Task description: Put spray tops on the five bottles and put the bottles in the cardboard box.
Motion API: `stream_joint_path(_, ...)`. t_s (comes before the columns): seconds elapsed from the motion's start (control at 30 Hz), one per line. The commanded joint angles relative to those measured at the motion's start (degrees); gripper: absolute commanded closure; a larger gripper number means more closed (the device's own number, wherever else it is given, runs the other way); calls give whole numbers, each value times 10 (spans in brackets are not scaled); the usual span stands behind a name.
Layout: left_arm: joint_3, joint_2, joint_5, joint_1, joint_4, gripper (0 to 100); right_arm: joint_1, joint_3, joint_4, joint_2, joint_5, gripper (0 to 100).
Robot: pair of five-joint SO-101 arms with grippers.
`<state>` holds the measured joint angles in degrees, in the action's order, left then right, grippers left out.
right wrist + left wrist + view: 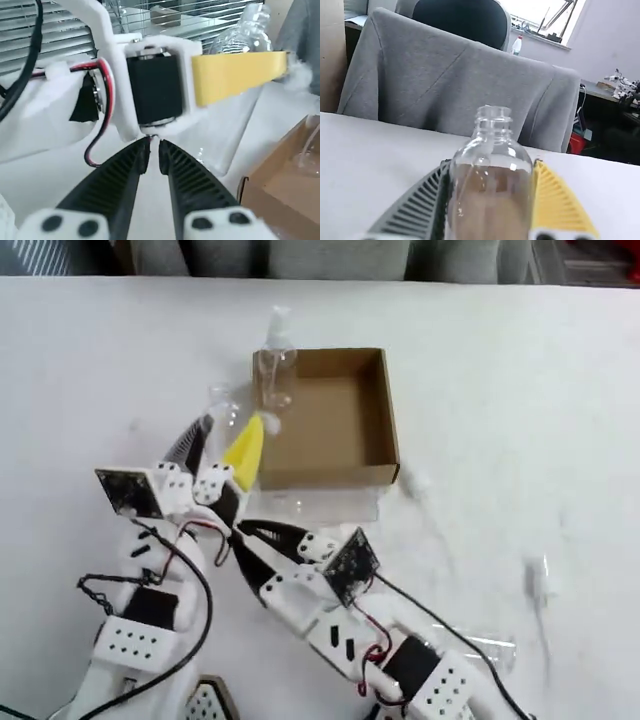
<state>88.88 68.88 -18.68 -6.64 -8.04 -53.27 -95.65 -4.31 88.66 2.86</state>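
Vertically, open neck up: clear bottle pinched between left jaws; right jaws almost together, empty.

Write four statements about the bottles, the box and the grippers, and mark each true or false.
1. The bare-necked bottle in the left gripper has no spray top. True.
2. The cardboard box lies tipped on its side. False: it sits flat, open side up.
3. A topped bottle, spray top already on, stands at a corner of the box. True.
4. The right gripper grips a spray top. False: its fingers hold nothing.
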Motion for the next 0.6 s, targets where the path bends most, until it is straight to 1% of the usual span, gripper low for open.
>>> stream_joint_path(0.0, -4, 12, -4, -8, -4, 978, 7, -15, 44, 7, 5, 981)
stream_joint_path(0.13, -4, 12, -1, -5, -3, 978, 37, -15, 40, 7, 6, 981)
stream_joint_path(0.3, -5, 12, 0, -7, -3, 978, 36, -15, 18, 7, 6, 981)
stream_joint_path(0.57, -16, 7, 1, 9, -4, 978, 39, -12, -29, 13, 5, 981)
